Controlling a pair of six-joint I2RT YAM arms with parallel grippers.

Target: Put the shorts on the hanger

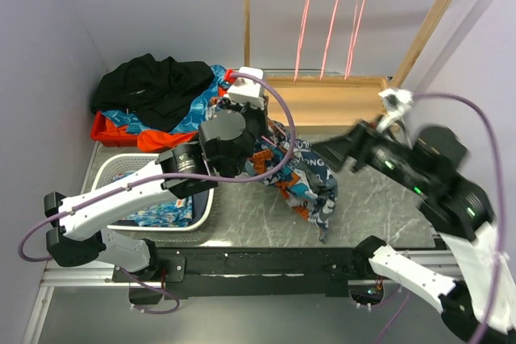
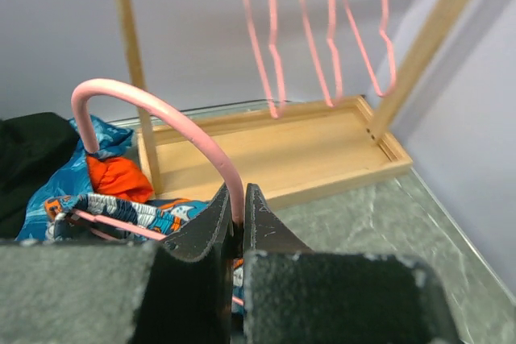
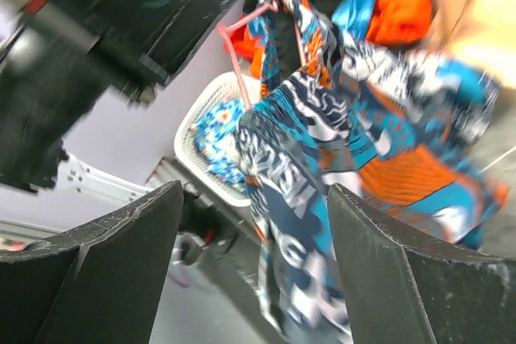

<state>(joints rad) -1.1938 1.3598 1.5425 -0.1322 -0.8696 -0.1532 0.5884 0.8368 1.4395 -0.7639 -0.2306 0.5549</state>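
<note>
left claw (image 2: 242,223) clamped on the hanger (image 2: 161,110) by the neck, shorts (image 1: 310,179) hanging lopsided; right claw (image 3: 251,199) wide open, empty, so a jolt could slide them off

Top cam overhead; wrist cams close, sharing shorts (image 3: 339,159).

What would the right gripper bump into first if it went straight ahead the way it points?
Most likely the shorts. They dangle from the hanger right before the right gripper, framed between its open fingers in the wrist view. The picture is blurred, so the gap is hard to judge.
</note>
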